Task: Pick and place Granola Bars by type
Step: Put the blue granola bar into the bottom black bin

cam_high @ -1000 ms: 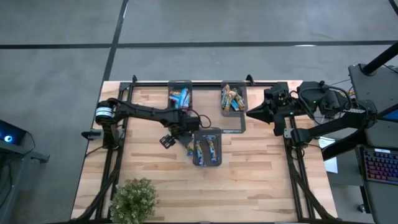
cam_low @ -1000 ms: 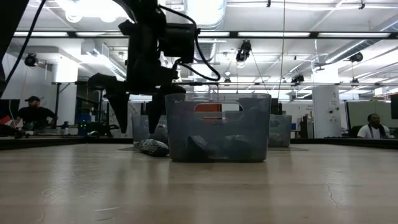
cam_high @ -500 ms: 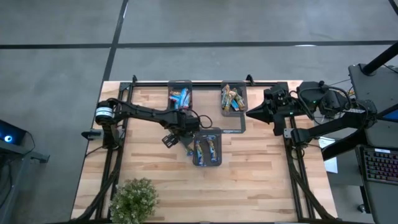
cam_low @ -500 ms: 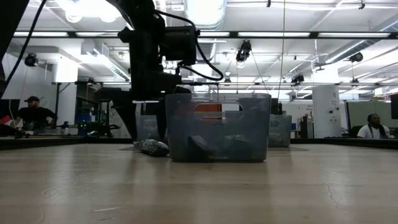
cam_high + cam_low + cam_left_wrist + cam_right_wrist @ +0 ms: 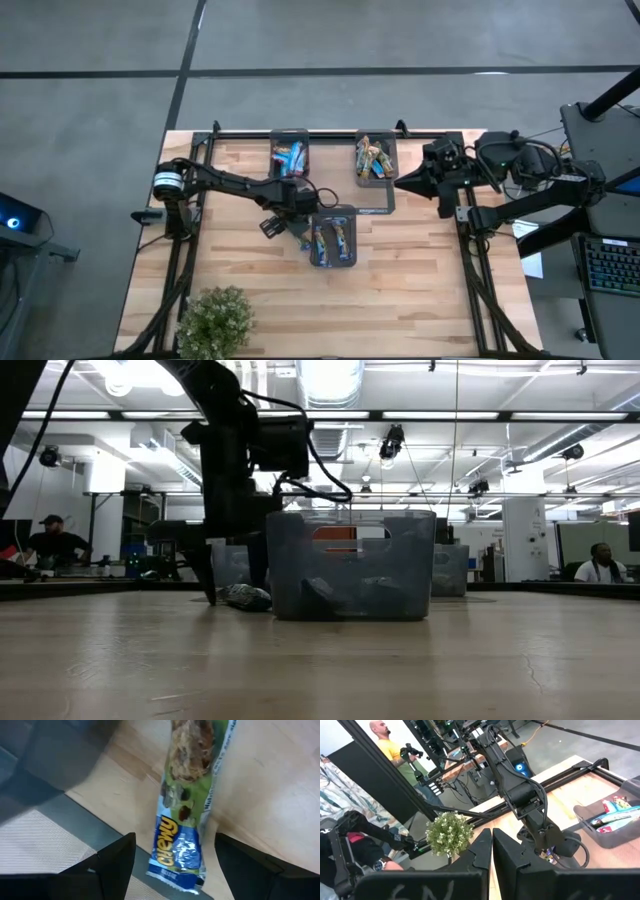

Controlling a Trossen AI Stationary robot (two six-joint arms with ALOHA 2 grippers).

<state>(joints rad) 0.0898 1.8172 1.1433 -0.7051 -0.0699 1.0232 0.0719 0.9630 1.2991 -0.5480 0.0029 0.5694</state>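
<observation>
The left end effector (image 5: 170, 857), released, straddles a green bar (image 5: 187, 815) on the desk (image 5: 420, 290) just left of the near tray (image 5: 333, 262).

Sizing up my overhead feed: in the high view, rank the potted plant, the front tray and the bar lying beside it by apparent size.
1. potted plant
2. front tray
3. granola bar, a sliver mostly hidden beside the open left gripper

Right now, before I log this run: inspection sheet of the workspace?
Surface: wooden table, bare in front.
Job's things: granola bars in three grey trays; one green-and-blue bar loose on the wood beside the near tray.
Clutter: potted plant at the front left corner.
Grippers: left pincer open, straddling the loose bar; right pincer shut, parked at the right edge.
Cables: black leads on both arms.
Surroundings: people in the room beyond.
</observation>
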